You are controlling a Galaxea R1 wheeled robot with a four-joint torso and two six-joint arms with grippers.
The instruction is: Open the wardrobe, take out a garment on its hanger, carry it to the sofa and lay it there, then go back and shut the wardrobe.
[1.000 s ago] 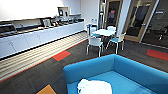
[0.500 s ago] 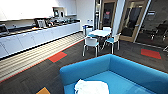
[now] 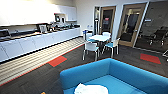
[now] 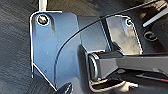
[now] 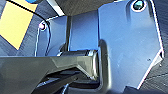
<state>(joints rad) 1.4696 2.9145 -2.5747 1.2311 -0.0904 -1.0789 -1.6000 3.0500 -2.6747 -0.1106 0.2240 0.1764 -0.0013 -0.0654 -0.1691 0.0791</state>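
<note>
The bright blue sofa point(image 3: 125, 72) takes up the lower right of the head view, its rounded back towards the room. The white garment point(image 3: 91, 89) lies crumpled on the sofa's seat at the picture's lower edge. I cannot make out its hanger in the fabric. In both wrist views the arms' dark plates hang over dark carpet point(image 4: 15, 37), and the fingers cannot be made out.
A long counter with white cabinets point(image 3: 37, 41) runs along the left wall. Beyond the sofa stand a white table point(image 3: 100, 38) and chairs point(image 3: 90, 47). Red carpet patches point(image 3: 57, 60) mark the floor. Wood-framed glass doors point(image 3: 131, 25) are at the back right. An orange floor patch point(image 5: 15, 22) lies under the right arm.
The whole head picture has shifted a little as the camera moved. The garment lies in the same place on the sofa's seat.
</note>
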